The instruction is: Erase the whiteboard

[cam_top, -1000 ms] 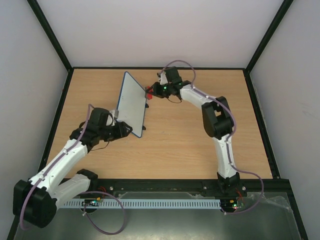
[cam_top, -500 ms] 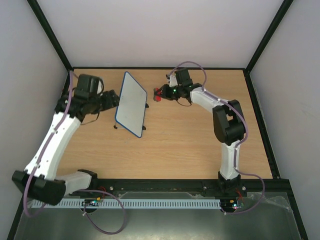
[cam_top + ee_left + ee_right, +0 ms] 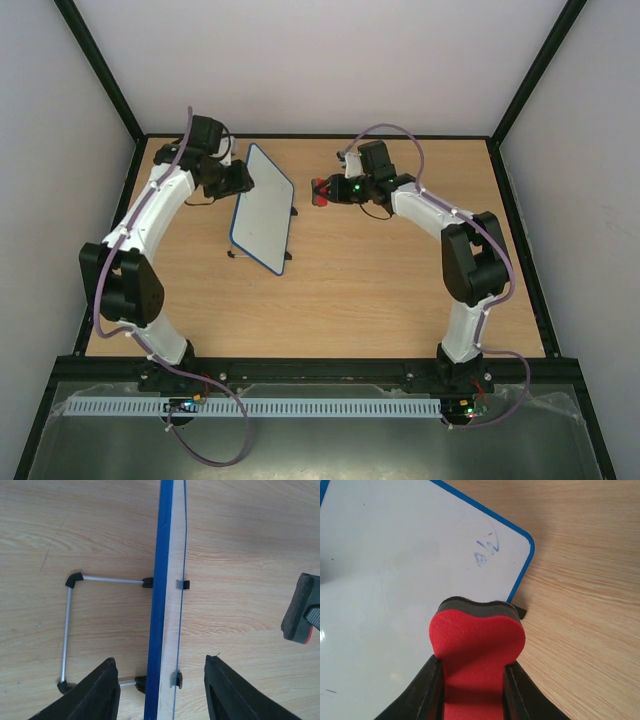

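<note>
The whiteboard (image 3: 262,208) stands tilted on its wire stand (image 3: 67,630) at the table's far left. Its face carries a small blue-black scribble (image 3: 485,550) near one corner. My left gripper (image 3: 238,180) is open at the board's far end. In the left wrist view, the left gripper (image 3: 160,660) has its jaws on either side of the blue rim (image 3: 160,580), not touching it. My right gripper (image 3: 325,190) is shut on the red eraser (image 3: 475,640), a short way right of the board's face. The eraser also shows in the left wrist view (image 3: 302,610).
The wooden table (image 3: 380,290) is boxed in by a black frame and pale walls. The stand's small black feet (image 3: 184,584) rest on the wood under the board.
My left arm has swung from the board's near end round to its far end, gripper open over the rim. My right gripper with the eraser has drawn back right, off the board.
</note>
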Controlling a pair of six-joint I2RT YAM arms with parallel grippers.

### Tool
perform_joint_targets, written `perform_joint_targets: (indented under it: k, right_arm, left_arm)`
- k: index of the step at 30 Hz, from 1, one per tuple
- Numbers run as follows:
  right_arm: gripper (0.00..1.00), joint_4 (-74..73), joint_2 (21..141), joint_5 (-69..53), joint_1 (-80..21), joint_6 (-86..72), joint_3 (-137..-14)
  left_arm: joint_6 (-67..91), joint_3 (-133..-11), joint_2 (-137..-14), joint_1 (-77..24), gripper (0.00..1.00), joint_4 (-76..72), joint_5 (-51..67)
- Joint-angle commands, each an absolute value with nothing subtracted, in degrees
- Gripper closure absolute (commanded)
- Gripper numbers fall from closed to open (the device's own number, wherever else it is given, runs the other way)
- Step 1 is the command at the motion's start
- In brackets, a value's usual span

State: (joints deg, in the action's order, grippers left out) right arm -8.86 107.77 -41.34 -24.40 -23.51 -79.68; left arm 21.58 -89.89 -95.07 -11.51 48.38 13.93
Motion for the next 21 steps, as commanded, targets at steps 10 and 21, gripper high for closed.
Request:
perform_joint_targets:
  k: [10, 21]
  right_arm:
    - [0.98, -6.6, 107.6, -41.8, -24.6, -22.0, -76.9]
    - [0.98, -5.9, 108.4, -43.6, -24.6, -22.5, -77.1]
  left_arm:
    - [18.2, -93.2, -99.8, -11.0, 0.90, 47.4, 18.0]
    - [18.7, -84.5, -95.0, -11.1, 0.98, 44.3, 30.8]
